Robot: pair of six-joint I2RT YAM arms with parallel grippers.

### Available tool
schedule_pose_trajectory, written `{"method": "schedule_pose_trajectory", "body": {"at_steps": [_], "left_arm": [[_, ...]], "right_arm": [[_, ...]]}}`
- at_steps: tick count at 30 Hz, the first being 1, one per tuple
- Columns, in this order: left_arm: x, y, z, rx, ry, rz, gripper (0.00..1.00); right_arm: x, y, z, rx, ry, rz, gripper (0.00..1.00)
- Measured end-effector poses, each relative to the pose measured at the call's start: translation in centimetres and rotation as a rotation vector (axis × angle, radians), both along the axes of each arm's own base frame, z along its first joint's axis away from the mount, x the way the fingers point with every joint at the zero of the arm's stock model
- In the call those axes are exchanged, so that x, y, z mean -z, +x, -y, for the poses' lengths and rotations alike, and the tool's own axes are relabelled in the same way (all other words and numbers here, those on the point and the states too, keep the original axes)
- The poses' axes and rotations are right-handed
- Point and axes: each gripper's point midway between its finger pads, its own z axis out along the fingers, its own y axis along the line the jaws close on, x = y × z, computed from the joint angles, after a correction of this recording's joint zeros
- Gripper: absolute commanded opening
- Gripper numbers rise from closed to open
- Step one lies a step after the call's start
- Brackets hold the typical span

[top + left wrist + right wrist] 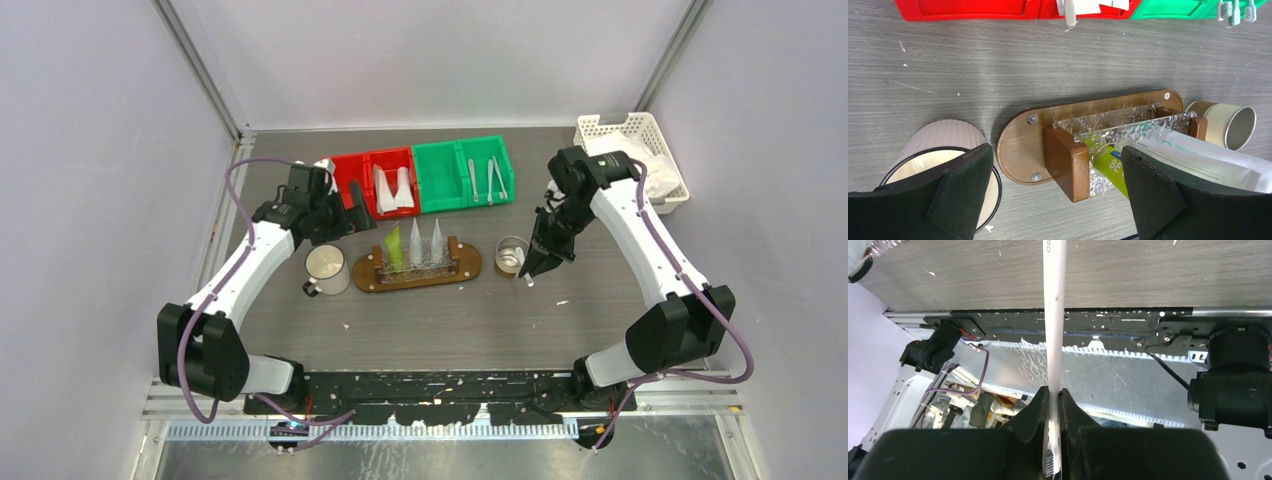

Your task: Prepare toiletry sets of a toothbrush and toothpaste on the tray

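Grey wood table (480, 320) is sitting between plain grey walls. Your right gripper (1054, 392) is pinching a white toothbrush (1055, 315) tight. It is hanging just beside the small cup (511, 256), right of the wooden tray (367, 273). Your left gripper (1056, 151) is gaping wide, holding nothing, above the white mug (326, 268) and the tray's left end. One yellow-green tube (395, 248) and two whitish tubes (416, 242) are standing in the tray's clear rack — other toothbrushes (472, 180) are lying in the green bin (440, 178).
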Motion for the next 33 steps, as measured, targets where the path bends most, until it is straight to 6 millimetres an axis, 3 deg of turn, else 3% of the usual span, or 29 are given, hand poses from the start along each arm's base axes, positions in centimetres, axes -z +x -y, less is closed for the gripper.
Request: {"method": "schedule_pose_trajectory", "body": {"at_steps": [4,9,26,30,33], "left_arm": [[-0.1,-0.2,0.1,0.005,-0.007,0.002,1.0],[-0.7,-0.2,0.2,0.009,-0.019,0.028,1.0],[-0.9,-0.3,0.1,0.009,-0.02,0.038,1.0],[-0.9,-0.3,0.1,0.009,-0.019,0.038,1.0],[-0.9,-0.3,0.1,0.009,-0.018,0.038,1.0]], "right_arm": [[0.5,-0.1,-0.2,-0.01,0.0,-0.048,0.01],[1.0,1.5,-0.5,-0.033,-0.004,-0.065,0.01],[5.3,2.7,-0.5,-0.025,-0.039,-0.231,0.01],[6.4,3.5,-0.7,-0.022,-0.042,-0.243,0.1],[7.0,3.9,-0.6,-0.015,-0.043,-0.251,0.32]]}}
